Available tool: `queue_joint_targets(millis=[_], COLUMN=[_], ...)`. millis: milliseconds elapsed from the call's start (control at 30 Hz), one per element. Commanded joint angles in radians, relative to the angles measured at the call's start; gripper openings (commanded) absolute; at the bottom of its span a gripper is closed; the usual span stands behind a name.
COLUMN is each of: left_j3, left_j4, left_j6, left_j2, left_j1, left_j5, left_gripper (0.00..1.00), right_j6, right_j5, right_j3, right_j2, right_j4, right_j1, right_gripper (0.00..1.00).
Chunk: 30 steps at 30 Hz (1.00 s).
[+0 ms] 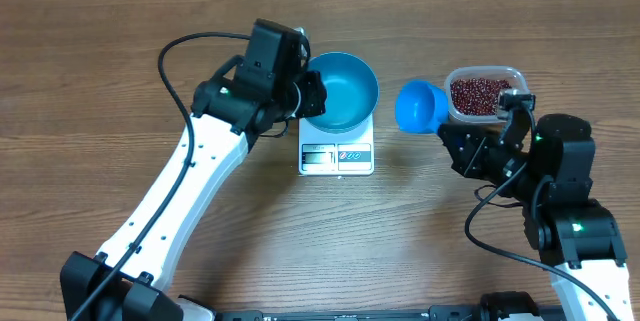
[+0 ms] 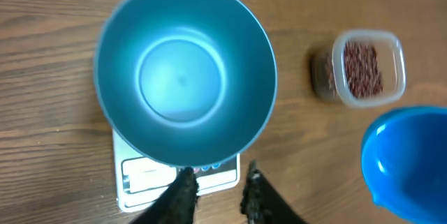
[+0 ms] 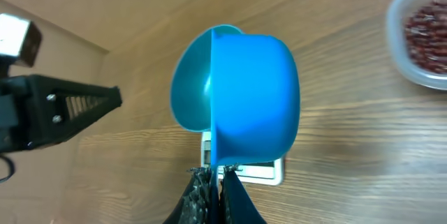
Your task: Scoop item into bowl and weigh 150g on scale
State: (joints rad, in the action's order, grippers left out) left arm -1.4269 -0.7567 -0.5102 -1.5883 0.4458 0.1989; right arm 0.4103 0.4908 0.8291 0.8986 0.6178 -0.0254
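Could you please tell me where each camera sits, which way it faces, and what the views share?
Overhead: fixed above the table, looking straight down; the left arm and right arm both show.
Left wrist: on the left arm, looking down past the left gripper at the bowl on the scale.
Right wrist: on the right arm, looking past the right gripper, jaws shut on the scoop, toward the bowl.
Shared: every view shows the bowl, scale and scoop.
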Motion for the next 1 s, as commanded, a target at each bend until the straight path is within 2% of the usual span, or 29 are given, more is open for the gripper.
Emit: queue_joint_targets(millis=[0, 233, 467, 700, 767, 867, 967], left_j3=[-0.010, -0.010, -0.010, -0.010, -0.010, -0.010, -0.010], left_j4=[-0.003, -0.002, -0.003, -0.003, -0.010, -0.019, -0.055], left_j6=[0.070, 0.054, -0.040, -0.082, -0.081, -0.087, -0.135], left_j2=[-0.024, -0.108, -0.261, -0.306, -0.306, -0.306, -0.306], left_j1=[0.052, 0.174, 0.309, 0.352, 0.353, 0.353, 0.354], left_j5=[0.010, 0.007, -0.043, -0.173, -0.240, -0.263, -0.318], left_gripper=[0.21, 0.14, 0.09, 0.10, 0.14, 0.16, 0.07], right_j6=[-0.050, -0.053, -0.072, -0.084, -0.087, -0.087, -0.087], right_j5=[0.000, 0.001, -0.004, -0.019, -0.019, -0.019, -0.019], right_j3=[0.023, 0.023, 0.023, 0.023, 0.023, 0.023, 0.023], right_j2=[-0.005, -0.005, -0.005, -0.004, -0.004, -0.004, -0.004], right_j4=[0.010, 0.048, 0.061, 0.071, 0.072, 0.069, 0.069], right_j1=[0.035, 0.115, 0.134, 0.134, 0.134, 0.134, 0.134], right_gripper=[0.04, 0.04, 0.04, 0.04, 0.04, 0.04, 0.04])
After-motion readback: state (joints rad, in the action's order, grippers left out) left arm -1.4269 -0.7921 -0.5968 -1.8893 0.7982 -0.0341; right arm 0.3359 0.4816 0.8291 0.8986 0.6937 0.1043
